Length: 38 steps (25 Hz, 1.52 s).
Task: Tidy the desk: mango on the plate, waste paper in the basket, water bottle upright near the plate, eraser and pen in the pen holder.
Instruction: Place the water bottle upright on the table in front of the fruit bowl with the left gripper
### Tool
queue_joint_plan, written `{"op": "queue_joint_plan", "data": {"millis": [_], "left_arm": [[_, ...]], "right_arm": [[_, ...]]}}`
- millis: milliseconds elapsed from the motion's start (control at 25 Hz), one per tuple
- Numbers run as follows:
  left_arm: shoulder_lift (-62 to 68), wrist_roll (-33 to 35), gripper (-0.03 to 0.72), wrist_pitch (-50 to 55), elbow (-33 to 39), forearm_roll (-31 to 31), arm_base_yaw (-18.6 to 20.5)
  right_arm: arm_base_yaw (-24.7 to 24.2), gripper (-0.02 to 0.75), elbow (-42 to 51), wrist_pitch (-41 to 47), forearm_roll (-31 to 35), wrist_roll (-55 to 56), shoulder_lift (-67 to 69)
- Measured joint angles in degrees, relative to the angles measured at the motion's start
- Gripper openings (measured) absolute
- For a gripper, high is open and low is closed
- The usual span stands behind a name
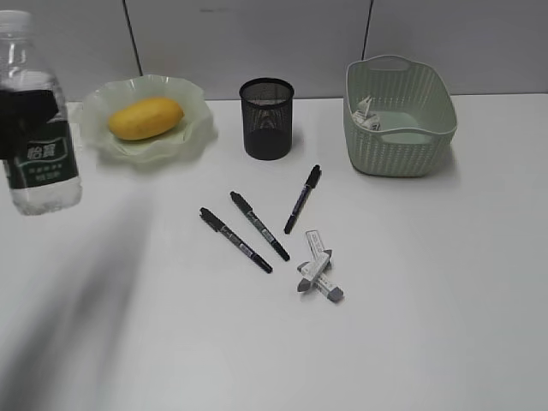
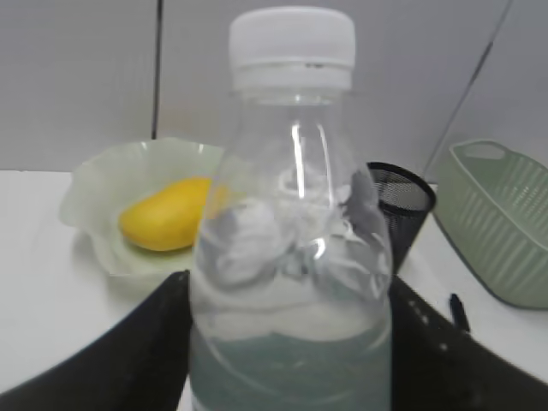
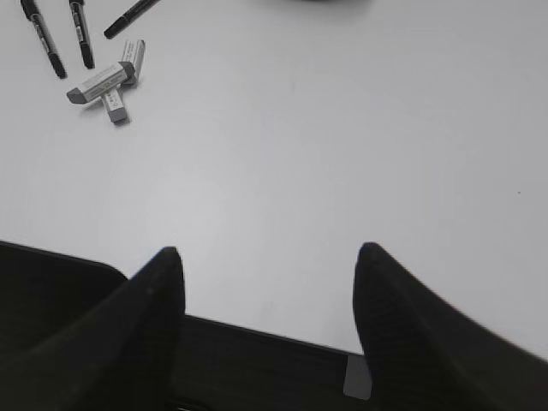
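Observation:
My left gripper [image 1: 19, 120] is shut on the water bottle [image 1: 36, 163], upright at the far left, left of the plate [image 1: 193, 128]; it fills the left wrist view [image 2: 291, 257]. The mango [image 1: 145, 117] lies on the plate. The waste paper [image 1: 366, 113] lies in the basket [image 1: 402, 141]. Three black pens [image 1: 257, 224] and three grey erasers [image 1: 317, 272] lie on the desk [image 1: 428, 325] in front of the pen holder [image 1: 266, 118]. My right gripper [image 3: 265, 265] is open and empty over bare desk; pens and erasers [image 3: 107, 81] show at its upper left.
A grey panelled wall runs behind the desk. A blurred dark shadow of the left arm lies across the desk's front left. The desk's near edge shows below my right gripper.

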Motion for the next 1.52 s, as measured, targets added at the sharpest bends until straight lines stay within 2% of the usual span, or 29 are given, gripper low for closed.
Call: {"op": "queue_joint_plan", "data": {"millis": [200, 320, 560, 760, 920, 1200, 1320, 1520], "left_arm": [[1.4, 2.4, 0.473, -5.3, 2.4, 1.7, 8.6], [3.3, 2.8, 0.473, -11.1, 2.4, 2.3, 11.0], [5.0, 3.3, 0.473, -14.5, 2.7, 3.2, 11.2], [5.3, 10.3, 0.473, -17.3, 4.3, 3.2, 11.2], [6.8, 13.0, 0.473, -22.1, 5.8, 3.0, 11.2], [20.1, 14.8, 0.473, -39.6, 6.3, 1.6, 11.2], [27.0, 15.1, 0.473, -41.1, 6.0, -1.2, 11.2], [34.2, 20.9, 0.473, -40.9, 5.8, -1.8, 11.4]], "right_arm": [[0.0, 0.490, 0.0, 0.0, 0.0, 0.2, 0.0], [0.0, 0.490, 0.0, 0.0, -0.1, 0.6, 0.0], [0.0, 0.490, 0.0, 0.0, -0.1, 0.9, 0.0], [0.0, 0.490, 0.0, 0.0, -0.1, 1.0, 0.0], [0.0, 0.489, 0.0, -0.1, -0.1, 1.0, 0.0], [0.0, 0.489, 0.0, -0.1, -0.1, 1.0, 0.0], [0.0, 0.489, 0.0, -0.1, -0.1, 1.0, 0.0], [0.0, 0.489, 0.0, -0.1, -0.1, 1.0, 0.0]]}}
